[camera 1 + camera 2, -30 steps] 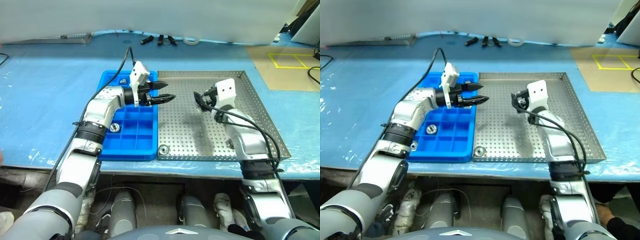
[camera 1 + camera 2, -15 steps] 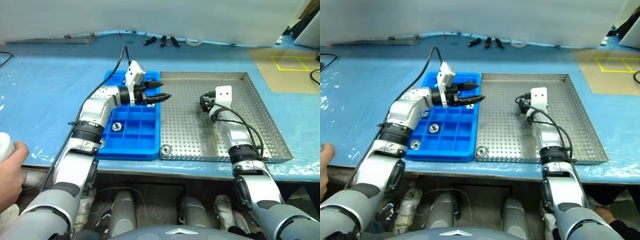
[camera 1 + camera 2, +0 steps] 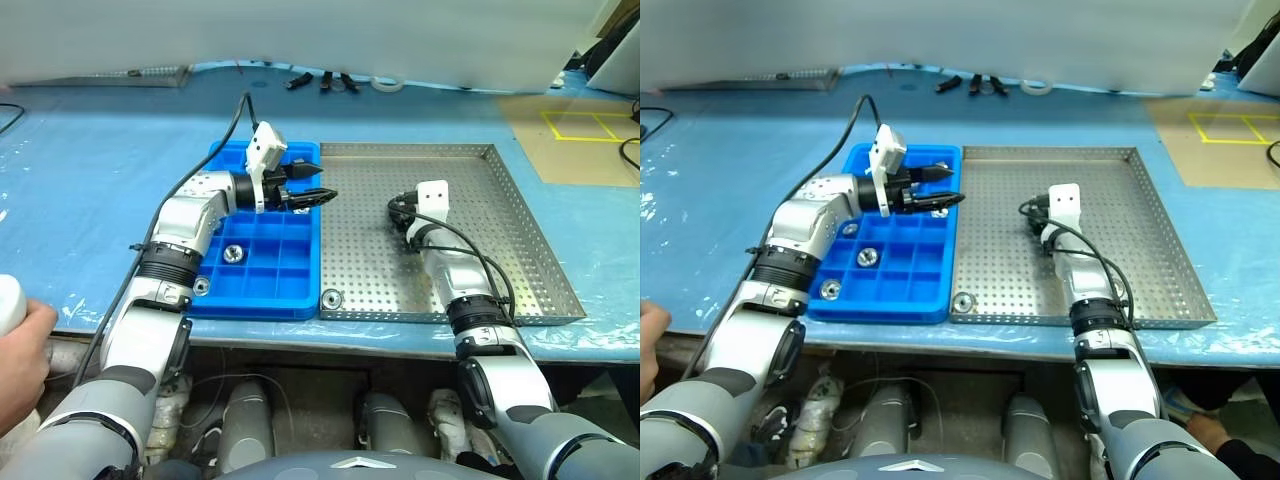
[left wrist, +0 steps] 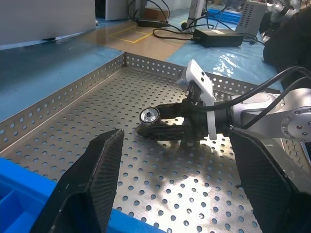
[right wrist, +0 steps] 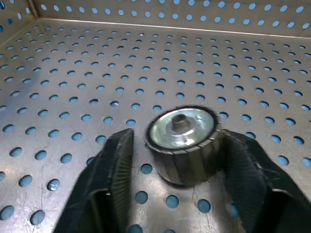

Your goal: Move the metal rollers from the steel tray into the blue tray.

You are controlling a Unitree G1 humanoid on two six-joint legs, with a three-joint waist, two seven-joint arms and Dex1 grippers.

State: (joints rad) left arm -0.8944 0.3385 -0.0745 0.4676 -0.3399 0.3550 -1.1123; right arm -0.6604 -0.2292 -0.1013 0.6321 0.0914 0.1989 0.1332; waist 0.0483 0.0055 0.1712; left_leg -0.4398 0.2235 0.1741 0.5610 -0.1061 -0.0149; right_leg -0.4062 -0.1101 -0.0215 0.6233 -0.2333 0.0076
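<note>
Right hand (image 5: 182, 194): your fingers straddle a shiny silver metal roller (image 5: 182, 141) on the perforated square steel tray (image 3: 520, 250) (clamped or not, can't tell).
Left hand (image 3: 318, 192): fingers apart, empty, over the bright blue compartment tray (image 3: 262, 285).

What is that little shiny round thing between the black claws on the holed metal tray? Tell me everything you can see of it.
It is a metal roller: a short, stubby cylinder of shiny silver metal with a bright flat face, a small hub at the centre and a darker side wall. It stands on the perforated floor of the steel tray, face upward and tilted a little. The right gripper has one black finger on either side of it, close against its wall; whether they press it yet I cannot tell.
</note>
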